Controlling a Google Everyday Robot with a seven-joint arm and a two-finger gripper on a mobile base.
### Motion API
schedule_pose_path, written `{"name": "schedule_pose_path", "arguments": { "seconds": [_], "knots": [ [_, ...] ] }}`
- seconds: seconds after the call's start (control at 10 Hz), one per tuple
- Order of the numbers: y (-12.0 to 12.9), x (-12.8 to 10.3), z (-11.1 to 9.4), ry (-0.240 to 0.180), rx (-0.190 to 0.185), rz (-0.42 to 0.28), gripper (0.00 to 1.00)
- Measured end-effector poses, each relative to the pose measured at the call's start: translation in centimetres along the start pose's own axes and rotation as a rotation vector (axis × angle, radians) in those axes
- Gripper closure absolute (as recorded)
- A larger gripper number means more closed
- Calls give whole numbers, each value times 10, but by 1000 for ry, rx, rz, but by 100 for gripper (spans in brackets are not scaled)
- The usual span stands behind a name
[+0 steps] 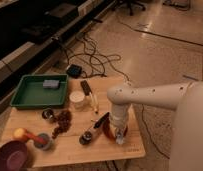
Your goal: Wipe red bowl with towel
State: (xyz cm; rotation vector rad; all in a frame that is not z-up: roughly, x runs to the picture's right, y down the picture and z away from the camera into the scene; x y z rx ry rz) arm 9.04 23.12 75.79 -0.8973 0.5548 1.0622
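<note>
Red bowl (109, 131): located near the right front edge of the wooden table (70, 152), mostly covered by the arm's wrist; only a red-orange crescent of rim is seen at the wrist's left and lower side.

Gripper (117, 135): lowered directly over the red bowl, apparently inside or at its rim. The fingers are hidden behind the wrist housing, so whether they are apart or closed cannot be told. A pale patch at the lower edge may be the towel, but this is not certain.

Risks, as judged: the bowl lies close to the table's edge, so a sideways wiping stroke could push it toward or off the edge. Downward pressure on one rim could tip it. A dark utensil (97, 123) lies touching or just beside the bowl's left side and could be dragged along.

Surroundings: a small dark round item (87, 137) left of the utensil; a white cup (77, 100) further back; a green tray (26, 95) holding a grey sponge (50, 84) at the far left; a maroon bowl (11, 156) at the near left corner, well apart.
</note>
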Motion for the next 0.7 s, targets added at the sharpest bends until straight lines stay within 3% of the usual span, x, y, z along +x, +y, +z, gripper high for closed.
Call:
{"name": "schedule_pose_path", "arguments": {
  "seconds": [0.7],
  "knots": [
    [-10,-16,-15,-13,21,15,100]
  ]
}}
